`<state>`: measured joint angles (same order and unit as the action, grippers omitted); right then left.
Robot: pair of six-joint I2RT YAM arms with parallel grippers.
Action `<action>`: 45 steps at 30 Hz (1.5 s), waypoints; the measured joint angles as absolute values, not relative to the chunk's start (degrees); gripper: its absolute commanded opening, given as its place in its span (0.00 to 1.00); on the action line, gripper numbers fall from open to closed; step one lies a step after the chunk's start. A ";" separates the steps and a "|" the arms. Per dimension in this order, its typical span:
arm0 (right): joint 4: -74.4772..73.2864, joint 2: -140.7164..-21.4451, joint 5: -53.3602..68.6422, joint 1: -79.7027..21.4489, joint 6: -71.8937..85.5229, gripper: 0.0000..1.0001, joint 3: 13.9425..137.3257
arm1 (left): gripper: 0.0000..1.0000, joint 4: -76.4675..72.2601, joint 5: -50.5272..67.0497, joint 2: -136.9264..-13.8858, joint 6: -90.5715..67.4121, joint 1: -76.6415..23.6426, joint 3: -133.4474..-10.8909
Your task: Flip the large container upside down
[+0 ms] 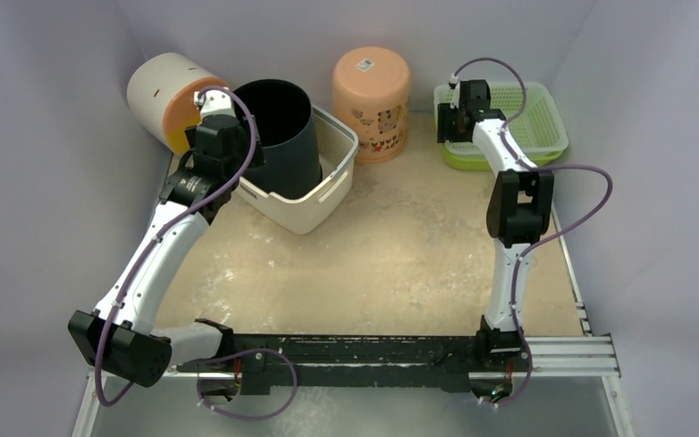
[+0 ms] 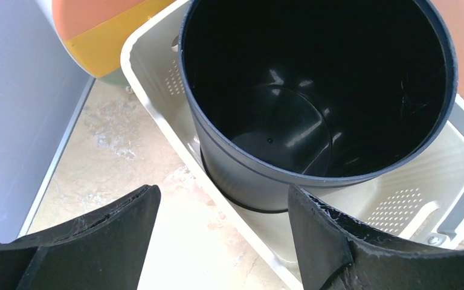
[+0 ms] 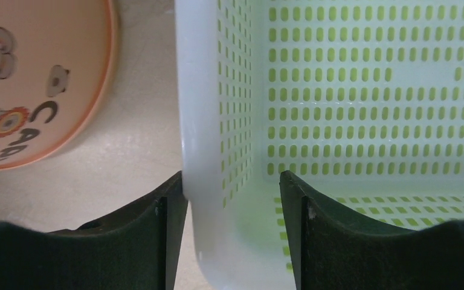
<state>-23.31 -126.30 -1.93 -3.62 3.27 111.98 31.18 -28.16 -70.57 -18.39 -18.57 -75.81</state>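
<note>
A large black bucket point(image 1: 278, 137) stands upright, mouth up, inside a white basket point(image 1: 314, 205). In the left wrist view the bucket point(image 2: 314, 103) is empty. My left gripper point(image 1: 221, 137) hovers at the bucket's left side. It is open and empty point(image 2: 223, 196), one finger over the table and the other over the white basket's rim point(image 2: 157, 115). My right gripper point(image 1: 455, 123) is open point(image 3: 232, 178). Its jaws straddle the left wall of a green perforated basket point(image 3: 362, 90). The left finger point(image 3: 172, 205) touches the rim and the right finger stands clear inside.
A peach bucket point(image 1: 371, 105) stands upside down at the back middle, and its edge shows in the right wrist view point(image 3: 36, 90). A white, orange and yellow cylinder point(image 1: 164, 96) lies on its side in the back left corner. The green basket point(image 1: 532, 127) sits back right. Walls enclose the table.
</note>
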 measured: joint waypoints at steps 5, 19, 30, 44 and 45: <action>-23.68 -128.62 0.08 -3.05 3.51 0.21 113.25 | 0.77 31.62 -28.84 -70.57 -18.39 -18.57 -75.33; -25.91 -125.03 1.10 -2.79 1.63 0.00 115.24 | 0.77 32.23 -28.99 -70.54 -18.44 -18.57 -75.24; -29.69 -101.10 4.29 -2.83 3.92 0.00 109.21 | 0.77 31.88 -28.05 -69.30 -18.48 -18.57 -74.22; -41.78 -83.05 12.53 -5.30 6.39 0.00 106.34 | 0.77 31.94 -27.00 -67.68 -18.46 -18.57 -73.89; -42.44 -82.43 14.22 -5.43 6.55 0.00 106.37 | 0.77 31.92 -27.00 -67.68 -18.46 -18.57 -73.89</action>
<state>-42.44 -82.43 14.22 -5.43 6.55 106.37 31.92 -27.00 -67.68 -18.46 -18.57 -73.89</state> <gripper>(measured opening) 0.191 0.775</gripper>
